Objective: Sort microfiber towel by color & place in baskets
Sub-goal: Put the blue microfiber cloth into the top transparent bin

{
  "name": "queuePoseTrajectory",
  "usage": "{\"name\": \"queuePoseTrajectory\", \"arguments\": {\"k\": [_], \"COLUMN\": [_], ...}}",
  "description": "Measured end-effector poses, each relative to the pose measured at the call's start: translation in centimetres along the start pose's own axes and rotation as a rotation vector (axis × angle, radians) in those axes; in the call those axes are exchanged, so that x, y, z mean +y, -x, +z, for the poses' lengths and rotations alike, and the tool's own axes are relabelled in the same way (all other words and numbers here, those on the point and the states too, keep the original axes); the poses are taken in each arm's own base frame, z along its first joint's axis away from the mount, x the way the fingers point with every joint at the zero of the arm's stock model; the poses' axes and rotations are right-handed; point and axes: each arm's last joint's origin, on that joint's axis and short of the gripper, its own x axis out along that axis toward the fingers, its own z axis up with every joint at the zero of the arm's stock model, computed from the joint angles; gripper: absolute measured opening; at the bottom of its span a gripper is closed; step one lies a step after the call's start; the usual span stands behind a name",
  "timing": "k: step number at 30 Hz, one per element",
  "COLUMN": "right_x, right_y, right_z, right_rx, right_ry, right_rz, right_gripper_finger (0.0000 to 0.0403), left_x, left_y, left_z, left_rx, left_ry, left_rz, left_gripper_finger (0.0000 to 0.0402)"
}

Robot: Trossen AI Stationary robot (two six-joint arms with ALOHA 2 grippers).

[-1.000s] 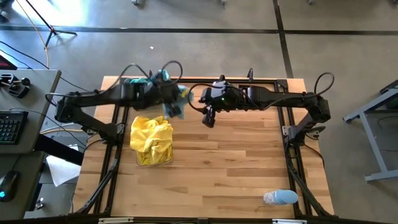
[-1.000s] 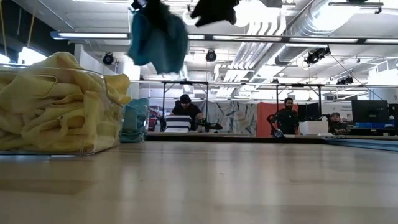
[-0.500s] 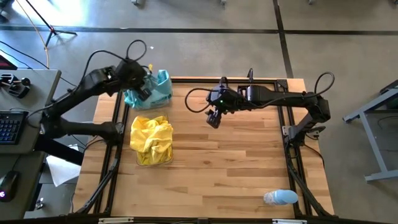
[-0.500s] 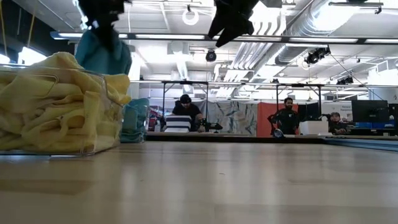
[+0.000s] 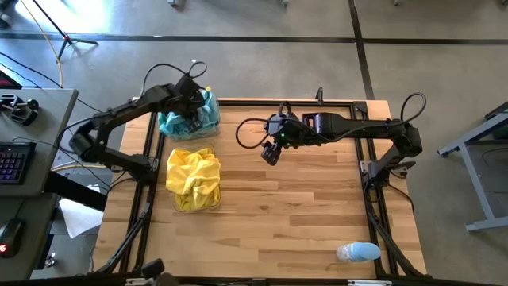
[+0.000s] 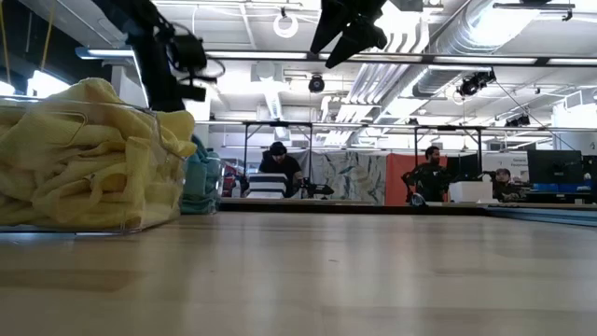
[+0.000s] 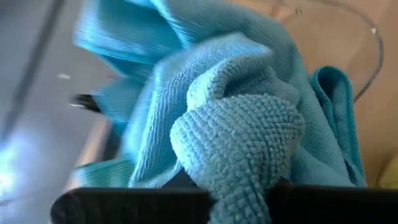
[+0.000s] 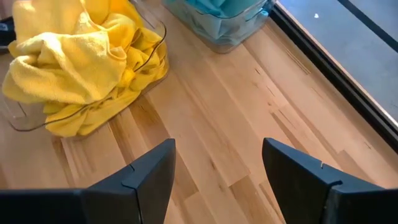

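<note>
My left gripper [image 5: 193,110] is over the far-left clear basket [image 5: 208,127], shut on a teal-blue microfiber towel [image 7: 236,137]. More teal towels [image 5: 178,123] fill that basket. Nearer on the left, the second clear basket [image 5: 208,202] holds a heap of yellow towels [image 5: 192,179], which also shows in the right wrist view [image 8: 81,62]. My right gripper [image 8: 217,180] hangs open above the middle of the table [image 5: 302,206], with nothing between its fingers. My left gripper pinches a bunched fold of the teal towel [image 7: 239,180] between its two fingers, several layers thick. The fingers come slanting down from above. The rest of the towel spreads slack beyond the fingers, down into the basket with the other teal towels.
A small pale-blue-and-white rounded object [image 5: 357,252] lies near the table's front right corner. Black frame rails [image 5: 373,214] run along the table's left and right sides. Bare wood stretches across the middle and right. People sit far off in the room behind [image 6: 275,168].
My left gripper has swung from above the table's far middle toward the far left and down, carrying the teal towel. The towel hung free in the air then and now sits down in the teal basket. My right gripper has stayed in place and turned a little.
</note>
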Motion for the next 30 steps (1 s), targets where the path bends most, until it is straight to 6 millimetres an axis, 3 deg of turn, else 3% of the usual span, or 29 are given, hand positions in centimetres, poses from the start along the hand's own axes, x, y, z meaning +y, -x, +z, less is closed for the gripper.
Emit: {"name": "queuePoseTrajectory", "arguments": {"k": [8,15,23,30], "right_x": [1.3,1.9,1.9,1.8], "right_y": [0.4,0.7,0.7,0.7], "right_z": [-0.5,-0.8,-0.8,-0.8], "right_rx": [-0.028,-0.050,-0.058,-0.076], "right_ry": [-0.040,-0.080,-0.131,-0.174], "right_rz": [-0.039,-0.068,-0.091,-0.118], "right_gripper_finger": [0.0236,0.0236,0.0236,0.0236], "left_x": [0.7,1.1,1.1,1.7], "left_y": [-5.5,-8.8,-9.2,-8.3], "left_z": [-0.3,-0.8,-0.7,0.3], "left_rx": [0.069,0.118,0.118,0.121], "left_ry": [0.044,0.117,0.146,0.120], "left_rz": [-0.162,-0.282,-0.282,-0.285], "left_gripper_finger": [0.0001,0.0005,0.0067,0.0133]}}
